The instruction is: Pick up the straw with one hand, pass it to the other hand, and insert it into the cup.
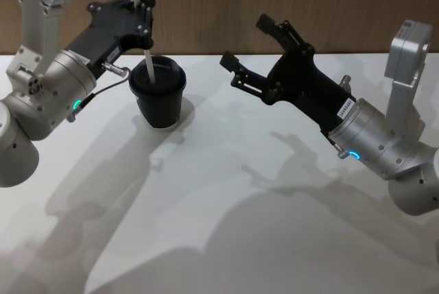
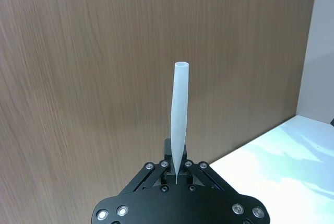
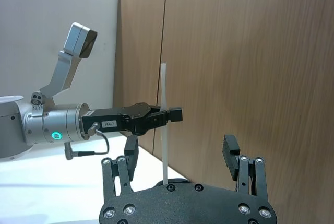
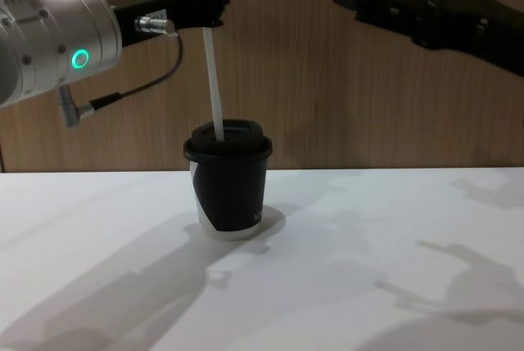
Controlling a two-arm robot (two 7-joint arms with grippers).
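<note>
**Straw tip at cup lid, left gripper pinching**

Left gripper (image 1: 145, 1) reaches level over the cup (image 1: 158, 92), fingers pressed on the straw (image 1: 147, 40), upright, lower end at the lid; entry depth hard to tell. Straw top cut off in head view. Cup at 11 o'clock on the table (image 1: 226, 191). Right gripper (image 1: 243, 40) at 1 o'clock, raised, fingers spread, holding nothing.

Right wrist view: the right gripper (image 3: 182, 156) in the foreground, its fingers (image 3: 231, 151) spread apart with nothing between them. Beyond it, the left gripper (image 3: 166, 116), on a silver wrist (image 3: 55, 129) with a green ring light, is closed on the upright white straw (image 3: 164, 83), against a wood-panelled wall (image 3: 245, 51)
</note>
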